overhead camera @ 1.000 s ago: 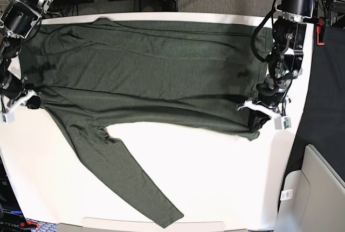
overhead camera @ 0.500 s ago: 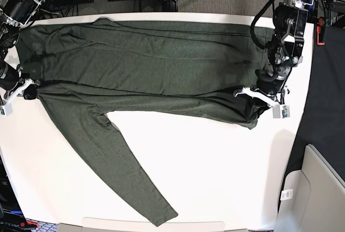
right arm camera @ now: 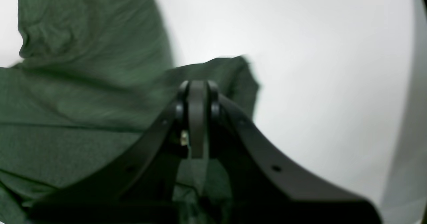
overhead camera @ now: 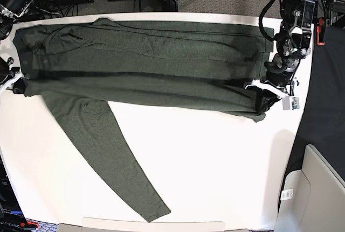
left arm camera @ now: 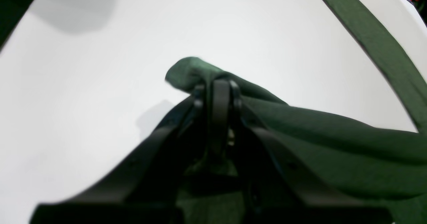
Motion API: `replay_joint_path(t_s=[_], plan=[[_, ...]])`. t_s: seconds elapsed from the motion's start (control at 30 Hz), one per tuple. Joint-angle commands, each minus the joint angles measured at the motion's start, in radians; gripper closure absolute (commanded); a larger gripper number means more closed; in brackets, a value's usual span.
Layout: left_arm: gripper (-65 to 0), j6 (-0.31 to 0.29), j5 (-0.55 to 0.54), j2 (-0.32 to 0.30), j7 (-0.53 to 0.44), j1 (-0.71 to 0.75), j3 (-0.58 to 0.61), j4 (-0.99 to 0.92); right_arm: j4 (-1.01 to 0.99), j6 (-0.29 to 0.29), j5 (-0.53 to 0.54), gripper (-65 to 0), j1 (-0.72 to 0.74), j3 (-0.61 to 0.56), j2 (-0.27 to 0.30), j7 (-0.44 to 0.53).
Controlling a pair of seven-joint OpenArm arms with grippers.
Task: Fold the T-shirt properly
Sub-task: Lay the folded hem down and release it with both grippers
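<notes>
Olive-green long-sleeved knit T-shirt [overhead camera: 145, 65] spread along white desk [overhead camera: 215, 178] far edge, one sleeve trailing toward the near edge. Left end effector [overhead camera: 265, 98] and right end effector [overhead camera: 20, 86] each clamped on fabric.

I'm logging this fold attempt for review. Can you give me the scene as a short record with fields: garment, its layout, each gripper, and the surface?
garment: T-shirt, dark olive green, long-sleeved
layout: body stretched across the far half of the table, one sleeve trailing diagonally toward the near edge
left gripper: shut on a bunched edge of the shirt
right gripper: shut on the shirt's opposite edge
surface: white table
fold status: not yet folded into a compact shape
</notes>
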Motion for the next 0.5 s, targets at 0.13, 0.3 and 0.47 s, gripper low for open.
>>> replay_joint_path(t_s=[0.13,0.3,0.47], plan=[[-0.1,-0.004,0.000,-0.016,0.026,0.019,-0.007,0.018,0.016,0.006,0.025,-0.4,0.006,0.003,0.019,0.015],[-0.1,-0.004,0.003,-0.013,0.115,0.019,-0.011,0.018,0.013,0.006,0.025,-0.4,0.004,0.000,0.010,0.015],[-0.1,-0.004,0.003,-0.012,0.124,0.017,-0.007,-0.013,0.013,0.006,0.024,-0.4,-0.008,0.000,0.016,0.016]])
